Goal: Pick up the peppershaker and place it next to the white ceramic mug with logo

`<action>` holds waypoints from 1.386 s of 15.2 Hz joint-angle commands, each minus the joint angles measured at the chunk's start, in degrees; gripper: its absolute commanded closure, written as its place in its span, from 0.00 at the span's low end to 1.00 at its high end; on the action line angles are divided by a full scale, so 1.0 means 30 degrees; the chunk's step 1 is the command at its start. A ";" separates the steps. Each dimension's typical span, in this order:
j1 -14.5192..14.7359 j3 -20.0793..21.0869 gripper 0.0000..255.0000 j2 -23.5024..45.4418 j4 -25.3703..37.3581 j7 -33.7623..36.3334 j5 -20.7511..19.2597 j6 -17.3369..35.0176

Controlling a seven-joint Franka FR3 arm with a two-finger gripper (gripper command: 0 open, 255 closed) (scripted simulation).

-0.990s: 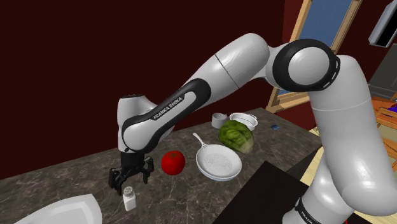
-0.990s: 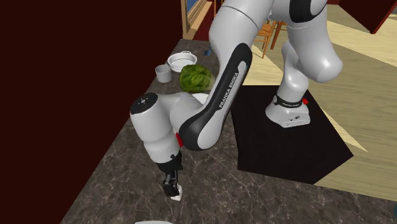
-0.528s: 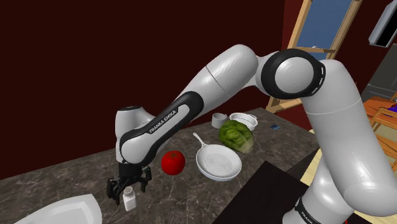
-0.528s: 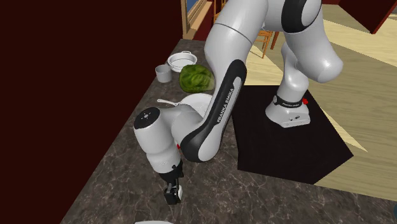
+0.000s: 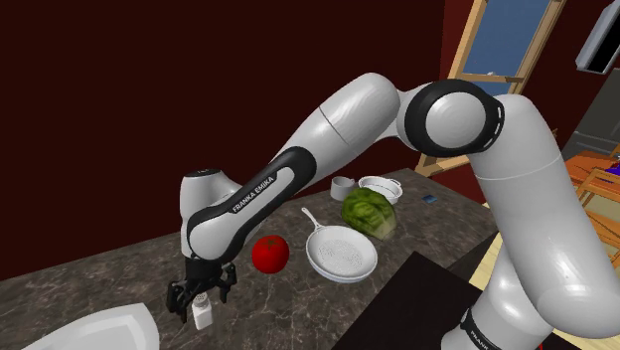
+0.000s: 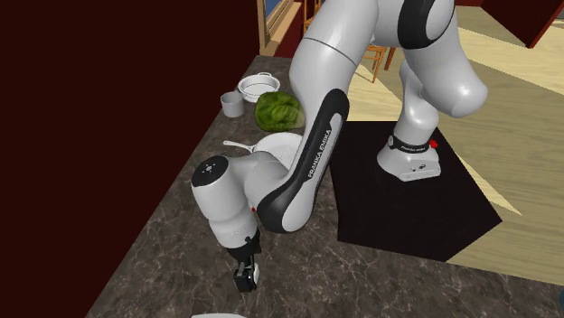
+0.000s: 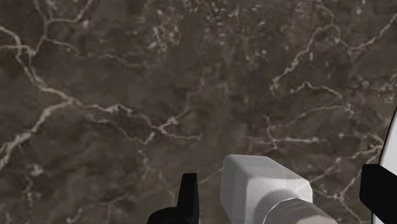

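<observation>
Fingers (image 7: pixel 188 197) were wide apart, straddling the white shaker (image 7: pixel 264 184). It stood on the dark marbled tabletop (image 7: pixel 127 95) between them, touching neither finger. Mug (image 5: pixel 342 185) sat well apart from the fingers, beyond a tomato (image 5: pixel 269 254).

Arm (image 5: pixel 348 129) rises from its base (image 6: pixel 411 158), well apart from the shaker (image 5: pixel 204 320), and arches high. The forearm slopes down toward the shaker. The wrist stands upright above the shaker, with the gripper (image 5: pixel 203 300) pointing straight down. Fingers (image 7: pixel 188 196) are spread, one on each side of the shaker, alongside its body past the cap, neither touching it.
</observation>
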 commanded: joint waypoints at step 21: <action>-0.0339 0.0390 1.00 -0.1997 -0.0073 0.0132 0.0402 -0.1872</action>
